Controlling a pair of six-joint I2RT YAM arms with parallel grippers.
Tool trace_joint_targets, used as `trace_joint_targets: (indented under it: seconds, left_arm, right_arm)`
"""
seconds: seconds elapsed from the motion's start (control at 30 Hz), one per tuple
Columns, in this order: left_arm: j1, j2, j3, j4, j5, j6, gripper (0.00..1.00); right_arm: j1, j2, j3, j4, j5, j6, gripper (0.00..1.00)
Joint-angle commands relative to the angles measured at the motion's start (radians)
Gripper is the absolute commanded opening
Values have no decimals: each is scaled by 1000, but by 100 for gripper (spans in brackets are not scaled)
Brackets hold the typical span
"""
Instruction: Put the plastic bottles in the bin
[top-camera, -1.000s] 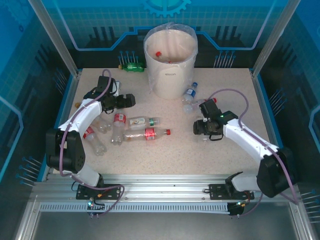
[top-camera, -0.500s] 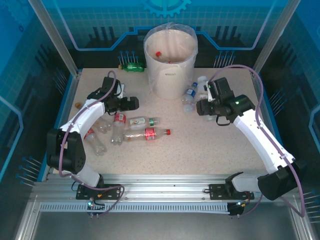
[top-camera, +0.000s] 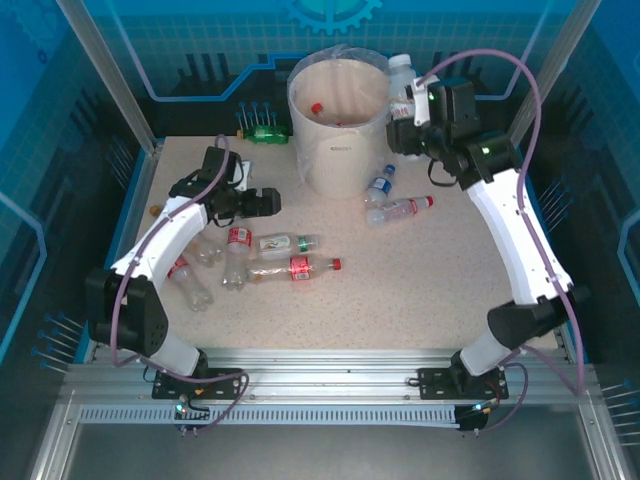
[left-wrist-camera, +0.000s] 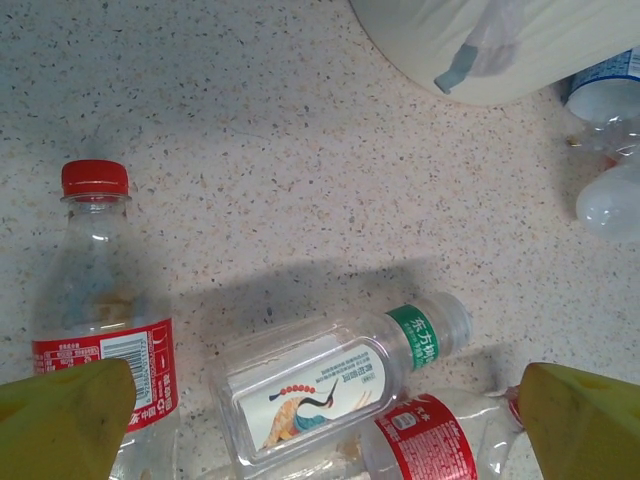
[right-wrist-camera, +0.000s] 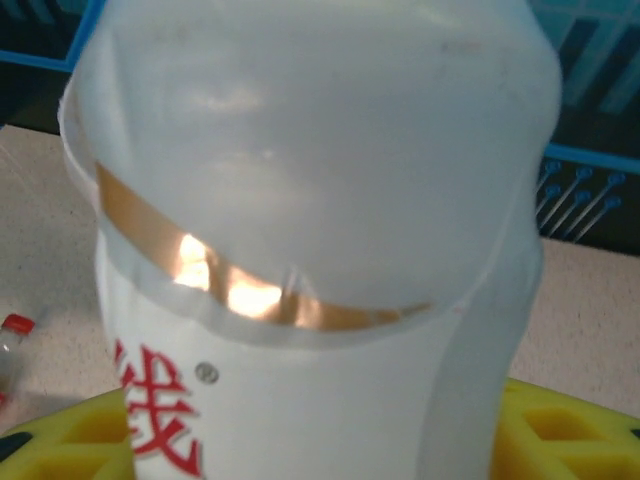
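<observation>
Bin (top-camera: 340, 150) stands at the far middle of the worktop (top-camera: 450, 290), with a red cap (top-camera: 317, 108) visible inside.

White bottle (top-camera: 402, 73), marked with red characters, is raised just beside the bin's right rim. The right claw (top-camera: 408, 100) pinches it.

Left claw (top-camera: 268, 201) is spread wide over bottles lying left of centre:
- red-capped bottle (left-wrist-camera: 100, 300)
- white-labelled bottle (left-wrist-camera: 340, 385) with a green band
- red-labelled bottle (left-wrist-camera: 430, 445) touching the white-labelled one

Blue-capped bottle (top-camera: 379, 186) and slim red-capped bottle (top-camera: 400, 209) lie just right of the bin's base. Green bottle (top-camera: 266, 134) lies at the far edge, left of the bin. Two clear bottles (top-camera: 190, 282) lie beside the left arm.
</observation>
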Motion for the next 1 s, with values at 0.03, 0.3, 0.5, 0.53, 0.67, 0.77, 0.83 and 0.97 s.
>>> trace_joint_targets:
  seconds: [0.03, 0.3, 0.5, 0.53, 0.67, 0.77, 0.83, 0.97]
  left_arm:
    - [-6, -93, -2, -93, 26, -15, 99]
    - [-6, -230, -159, -116, 13, -49, 99]
    - [-6, -291, -257, -88, -10, -39, 99]
    - [-6, -295, -269, -81, -12, -40, 99]
    - [-6, -297, -292, -67, -13, -26, 99]
    - [-5, -298, -305, -51, -13, -11, 99]
    - [-6, -298, -315, -39, -14, -7, 99]
    - [-5, -285, -319, -27, -14, 2, 99]
  right_arm:
    - [-17, 116, 140, 41, -44, -65, 58]
    - [-20, 271, 237, 258, -137, -80, 56]
    - [-19, 405, 406, 263, -169, -50, 55]
    - [-20, 424, 422, 270, -174, -40, 55]
    - [-20, 475, 434, 339, -203, -20, 56]
    - [-15, 488, 385, 432, -220, -23, 56]
    - [-6, 511, 383, 452, -201, -49, 56]
    - [-5, 584, 441, 432, -208, -64, 56]
